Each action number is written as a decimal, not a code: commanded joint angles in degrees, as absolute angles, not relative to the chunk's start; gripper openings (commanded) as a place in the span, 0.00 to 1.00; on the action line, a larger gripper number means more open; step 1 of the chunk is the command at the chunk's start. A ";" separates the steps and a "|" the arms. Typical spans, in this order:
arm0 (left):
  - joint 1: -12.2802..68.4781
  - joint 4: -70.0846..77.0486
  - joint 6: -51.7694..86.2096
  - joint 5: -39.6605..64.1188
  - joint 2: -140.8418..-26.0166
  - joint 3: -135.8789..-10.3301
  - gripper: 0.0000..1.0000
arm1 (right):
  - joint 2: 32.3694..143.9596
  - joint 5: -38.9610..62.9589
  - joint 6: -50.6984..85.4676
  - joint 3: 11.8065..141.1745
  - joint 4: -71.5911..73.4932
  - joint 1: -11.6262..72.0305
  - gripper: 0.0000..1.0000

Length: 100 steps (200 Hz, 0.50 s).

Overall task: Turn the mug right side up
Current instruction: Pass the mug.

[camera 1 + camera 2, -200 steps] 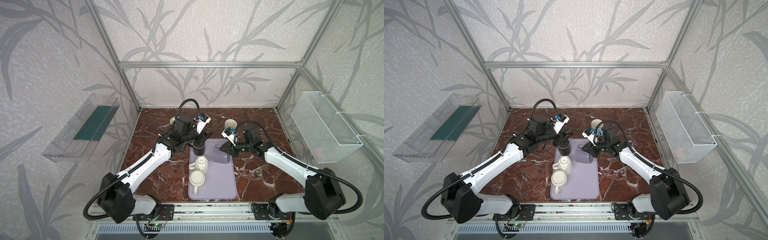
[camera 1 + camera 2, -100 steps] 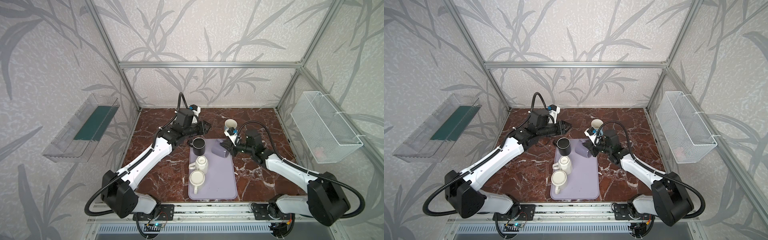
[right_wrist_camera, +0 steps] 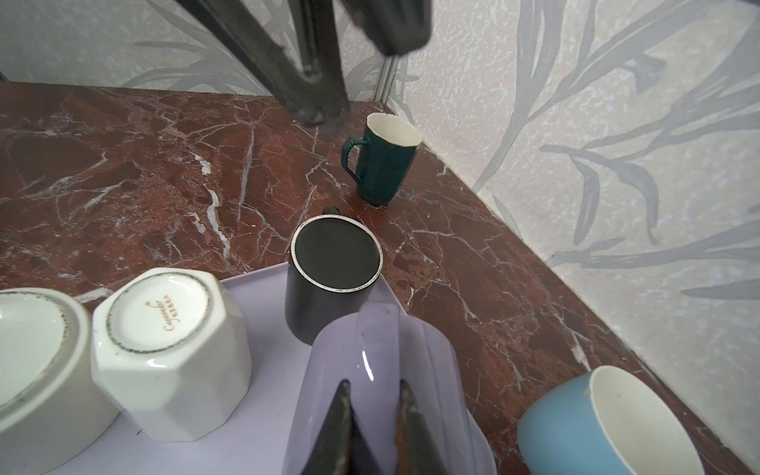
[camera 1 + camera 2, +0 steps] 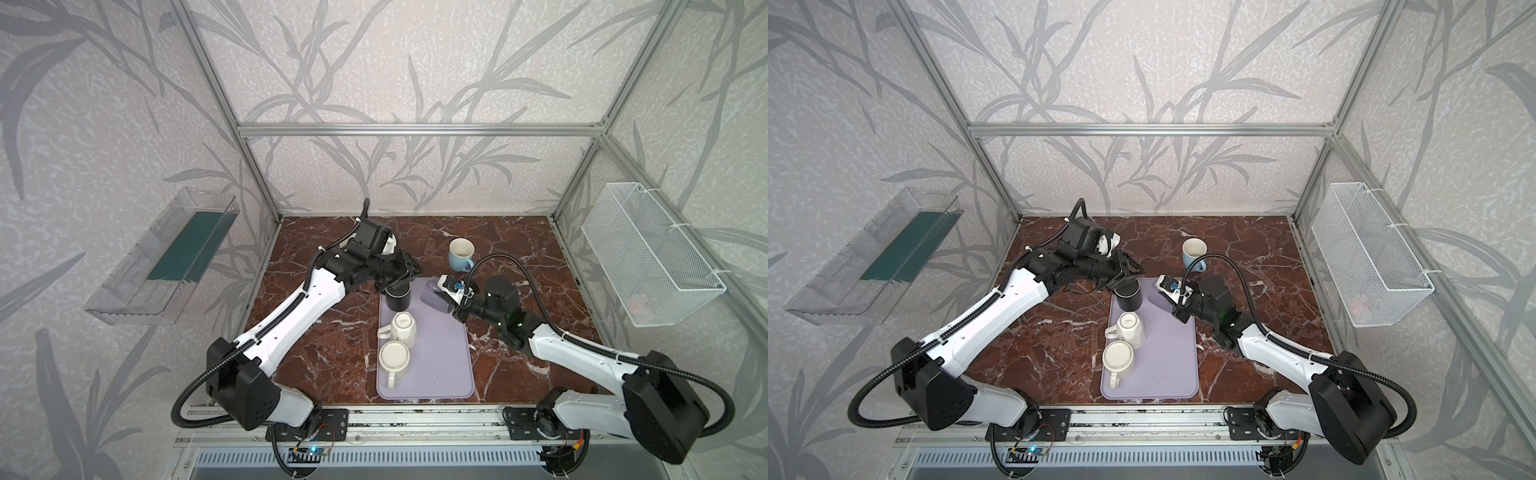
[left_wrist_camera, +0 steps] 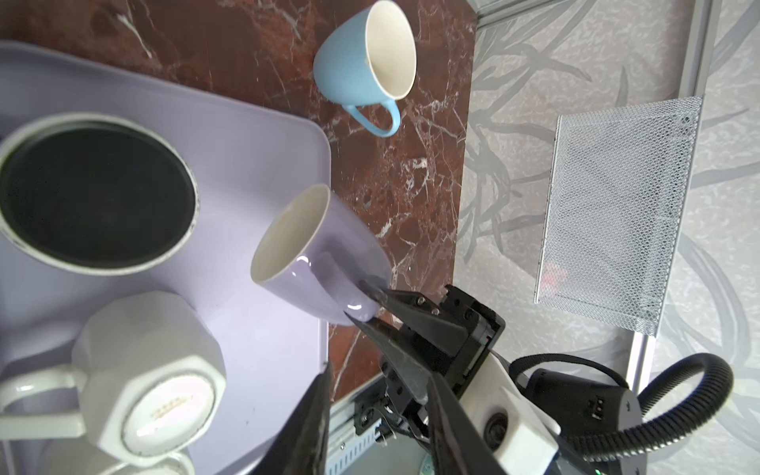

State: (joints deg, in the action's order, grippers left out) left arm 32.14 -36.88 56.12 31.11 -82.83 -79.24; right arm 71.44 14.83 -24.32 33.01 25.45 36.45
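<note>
A lavender mug (image 4: 434, 296) (image 4: 1160, 299) hangs tilted on its side over the far right corner of the lavender tray (image 4: 440, 365). Its cream mouth (image 5: 288, 238) faces the black mug. My right gripper (image 4: 448, 302) (image 3: 372, 395) is shut on the lavender mug, its fingers (image 5: 382, 298) pinching the handle. My left gripper (image 4: 400, 280) (image 5: 378, 369) hovers open and empty just above the black mug (image 4: 397, 297) (image 3: 335, 263), which stands upside down on the tray's far left corner.
Two white mugs sit upside down on the tray: a faceted one (image 4: 404, 328) and a round one (image 4: 394, 358). A blue mug (image 4: 460, 253) stands upright on the marble behind the tray. A dark green mug (image 3: 386, 164) stands upright near the back wall.
The right gripper has kept the lavender mug off the tray, tipped onto its side. The left gripper drew back from the black mug, then came over it again.
</note>
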 commanded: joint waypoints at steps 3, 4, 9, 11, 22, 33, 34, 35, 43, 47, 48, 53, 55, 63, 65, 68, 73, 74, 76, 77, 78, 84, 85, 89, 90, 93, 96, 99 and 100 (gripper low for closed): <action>32.07 -40.11 62.49 36.74 -83.51 -78.89 0.41 | 69.70 8.51 -30.38 32.67 34.19 38.09 0.00; 32.03 -40.05 62.58 36.83 -83.59 -78.87 0.41 | 69.70 8.38 -30.52 32.68 34.19 38.16 0.00; 32.07 -40.08 62.79 37.18 -84.05 -78.76 0.41 | 69.78 7.40 -31.42 32.67 34.29 38.72 0.00; 32.03 -40.12 62.83 37.35 -84.27 -78.75 0.41 | 69.87 6.84 -31.74 32.62 34.46 38.93 0.00; 32.04 -40.57 62.93 38.73 -85.41 -78.97 0.40 | 69.65 4.93 -33.41 32.56 34.88 40.15 0.00; 32.11 -41.14 63.08 39.91 -86.67 -79.45 0.40 | 69.40 3.64 -34.72 32.74 34.94 41.18 0.00; 32.14 -41.18 63.14 39.99 -86.80 -79.45 0.40 | 69.37 3.44 -34.80 32.76 34.96 41.29 0.00; 32.15 -41.16 63.21 39.99 -86.86 -79.45 0.40 | 69.31 3.30 -34.89 32.77 34.97 41.39 0.00; 32.33 -41.04 63.72 40.28 -87.36 -79.25 0.39 | 69.01 2.13 -35.61 32.73 35.35 42.03 0.00; 32.28 -41.00 64.07 40.27 -87.49 -78.98 0.39 | 68.93 1.02 -36.24 32.71 35.68 42.48 0.00; 32.31 -40.98 64.16 40.22 -87.51 -78.91 0.39 | 68.92 0.56 -36.36 32.70 35.90 42.60 0.00; 32.29 -40.87 64.81 40.16 -87.62 -78.40 0.39 | 68.91 -1.87 -36.96 32.39 37.41 43.42 0.00; 32.26 -40.74 65.14 40.10 -87.58 -78.18 0.39 | 68.91 -2.42 -37.28 32.25 37.96 43.66 0.00; 32.11 -39.56 66.54 40.25 -87.53 -77.20 0.39 | 68.74 -3.40 -38.69 31.62 39.80 44.22 0.00; 32.11 -39.13 66.91 40.25 -87.58 -77.02 0.39 | 68.69 -3.55 -38.88 31.53 40.10 44.39 0.00; 32.08 -38.73 67.23 40.39 -87.57 -76.81 0.39 | 68.57 -3.86 -39.00 31.41 40.38 44.53 0.00; 32.08 -37.95 67.67 40.47 -87.76 -76.65 0.39 | 68.34 -4.16 -39.04 31.42 40.47 44.64 0.00; 32.08 -37.92 67.72 40.49 -87.82 -76.69 0.39 | 68.32 -4.19 -39.03 31.44 40.45 44.65 0.00; 32.01 -37.85 67.75 40.45 -87.92 -76.65 0.39 | 68.23 -4.21 -39.03 31.53 40.32 44.65 0.00; 32.00 -37.82 67.76 40.44 -87.99 -76.69 0.39 | 68.22 -4.21 -38.98 31.58 40.16 44.65 0.00; 32.00 -37.81 67.76 40.39 -88.03 -76.80 0.39 | 68.21 -4.22 -39.00 31.61 39.94 44.65 0.00; 32.04 -37.79 67.70 40.36 -88.31 -77.20 0.39 | 68.12 -4.22 -39.10 32.00 38.96 44.65 0.00; 32.02 -37.84 67.69 40.35 -88.41 -77.27 0.39 | 68.12 -4.22 -39.06 32.08 38.86 44.65 0.00; 32.04 -37.90 67.69 40.33 -88.62 -77.61 0.39 | 68.04 -4.37 -39.14 32.16 38.62 44.69 0.00; 32.02 -37.89 67.68 40.29 -88.65 -77.70 0.39 | 68.08 -4.43 -39.17 32.12 38.65 44.71 0.00; 32.03 -37.92 67.70 40.27 -88.82 -77.87 0.39 | 68.03 -4.55 -39.20 32.16 38.71 44.73 0.00; 32.05 -37.92 67.74 40.19 -88.97 -78.07 0.39 | 68.03 -4.57 -39.22 32.07 38.75 44.73 0.00; 32.08 -37.95 67.76 40.06 -89.07 -78.15 0.39 | 68.03 -4.61 -39.28 32.01 38.76 44.73 0.00; 32.03 -37.92 67.76 40.07 -89.10 -78.23 0.39 | 68.03 -4.64 -39.28 32.00 38.72 44.74 0.00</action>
State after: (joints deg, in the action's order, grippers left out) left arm 32.18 -38.61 65.01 39.16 -88.40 -77.17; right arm 70.43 -1.04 -36.77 31.31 31.79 44.56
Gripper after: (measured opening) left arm 0.391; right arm 0.163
